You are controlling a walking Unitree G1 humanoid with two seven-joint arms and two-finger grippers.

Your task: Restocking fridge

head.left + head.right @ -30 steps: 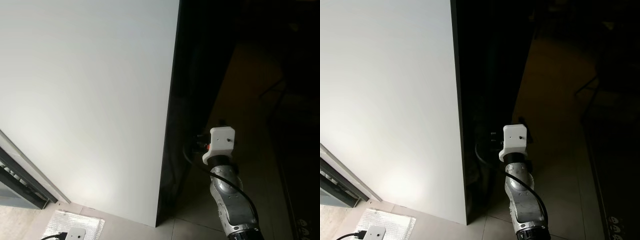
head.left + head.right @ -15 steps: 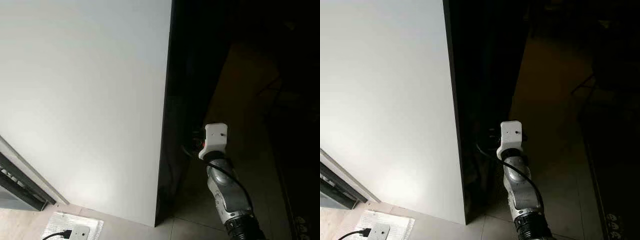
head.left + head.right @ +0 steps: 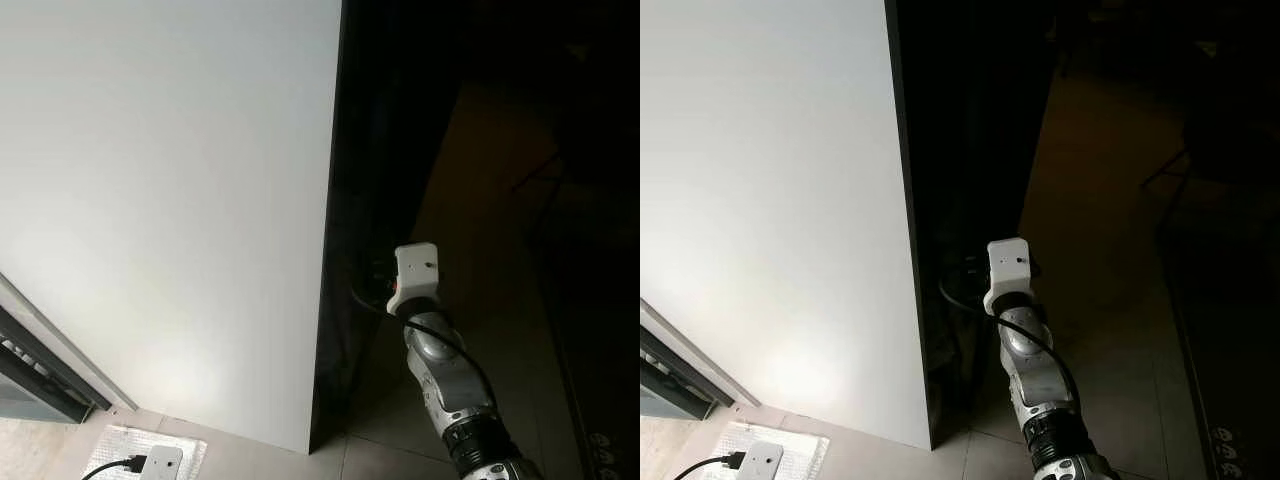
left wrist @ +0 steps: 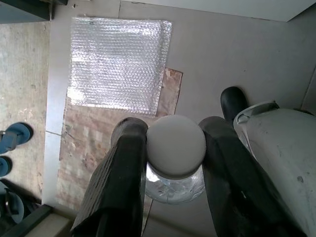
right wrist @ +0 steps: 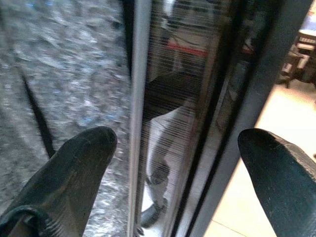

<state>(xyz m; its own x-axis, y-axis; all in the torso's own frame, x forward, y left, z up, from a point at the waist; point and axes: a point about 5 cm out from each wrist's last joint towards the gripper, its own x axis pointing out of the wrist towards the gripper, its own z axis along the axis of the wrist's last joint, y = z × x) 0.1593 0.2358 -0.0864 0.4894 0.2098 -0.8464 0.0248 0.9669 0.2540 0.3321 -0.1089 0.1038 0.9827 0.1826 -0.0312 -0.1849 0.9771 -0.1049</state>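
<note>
Right wrist view: right gripper spread wide at the fridge door edge; left wrist view: left gripper clamps a capped bottle. Misjudge the edge, fingers could slip off.

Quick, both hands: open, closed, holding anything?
Left hand: closed on a clear bottle with a white cap.
Right hand: open, holding nothing, up at the dark fridge edge.

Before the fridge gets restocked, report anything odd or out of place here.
A bubble-wrap sheet lies loose on the floor. Otherwise nothing: the left gripper holds a capped bottle upright.
</note>
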